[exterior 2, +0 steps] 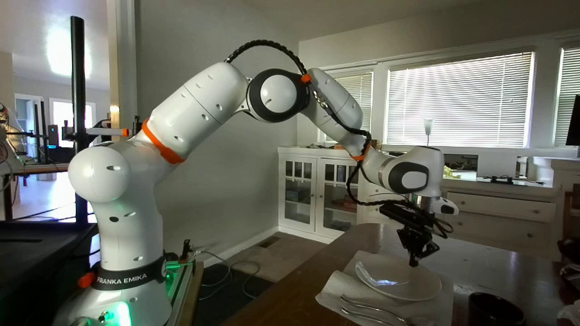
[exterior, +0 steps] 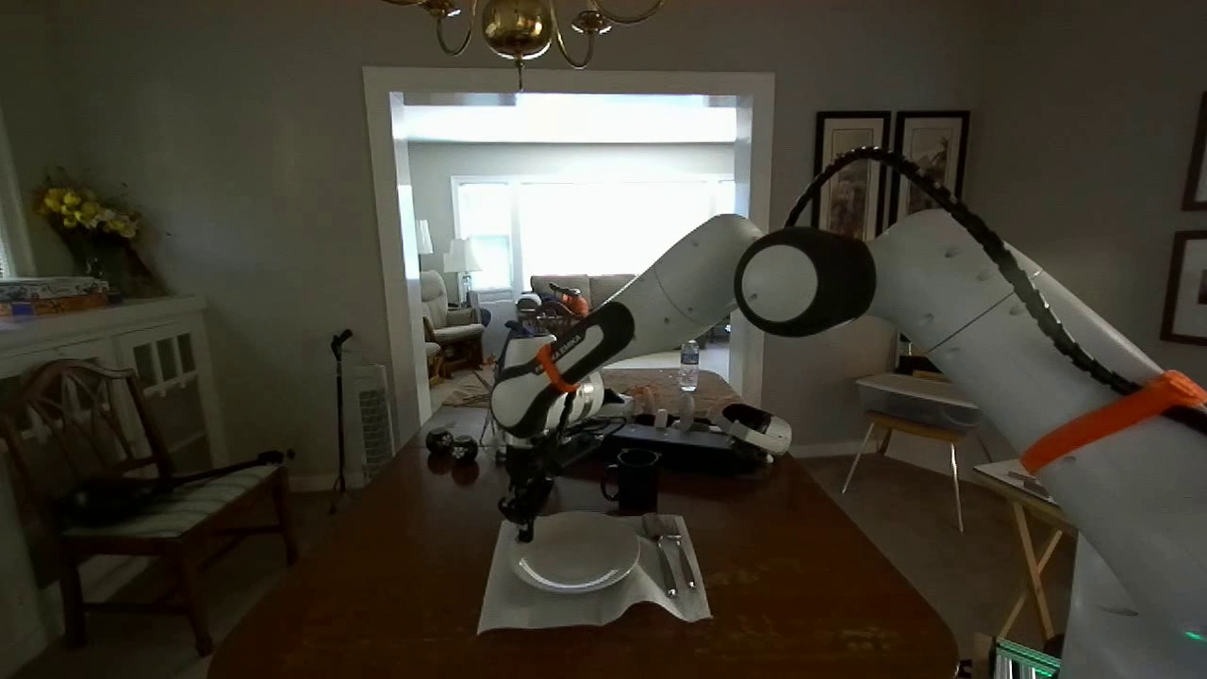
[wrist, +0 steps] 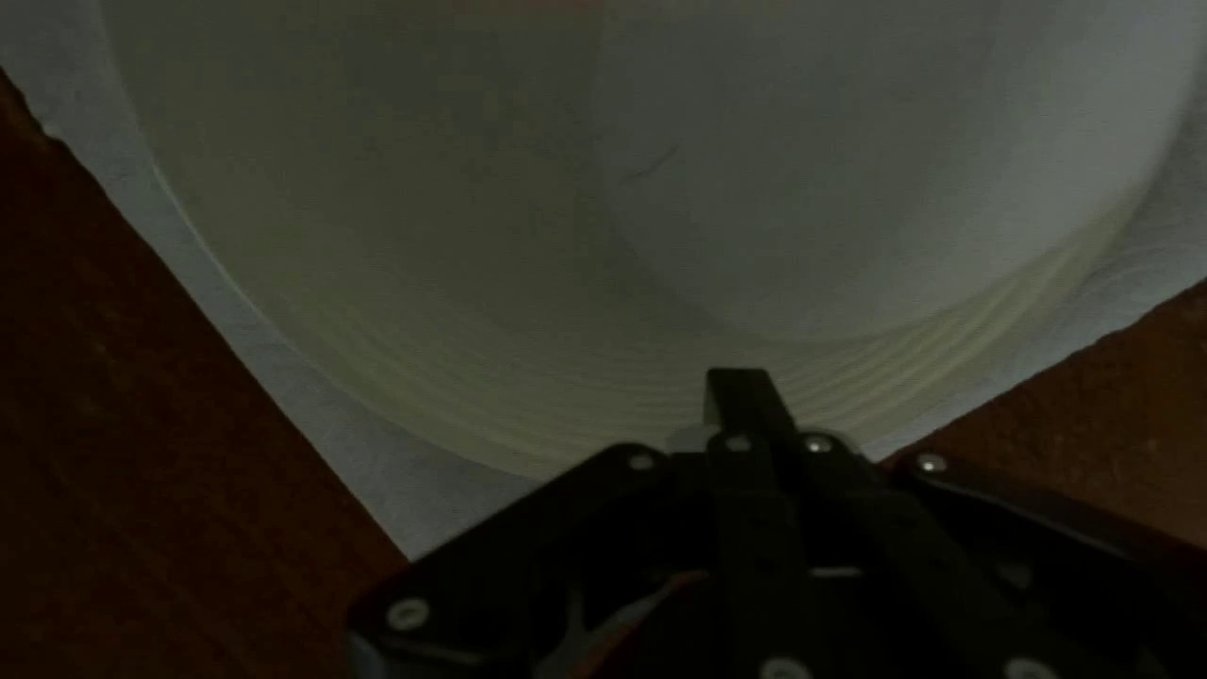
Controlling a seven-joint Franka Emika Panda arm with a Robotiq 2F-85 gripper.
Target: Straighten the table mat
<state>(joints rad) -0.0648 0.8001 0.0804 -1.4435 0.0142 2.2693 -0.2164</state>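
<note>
Grey-white rectangular mat [exterior: 552, 609]: lying rippled, partly hidden under round white plate [exterior: 577, 554]
Black jointed gripper [exterior 2: 413, 261]: clenching; plate contact unclear

Arm [exterior 2: 129, 240], black band [exterior 2: 131, 278] at base: FRANKA EMIKA, white capitals, complete. Same arm, dark panel [exterior: 605, 338], in an exterior view: EMIKA legible, white; letters before it unclear beside an orange strap [exterior: 554, 369]. Bottle [exterior: 688, 379], label [exterior: 689, 358]: too small to read.
</note>
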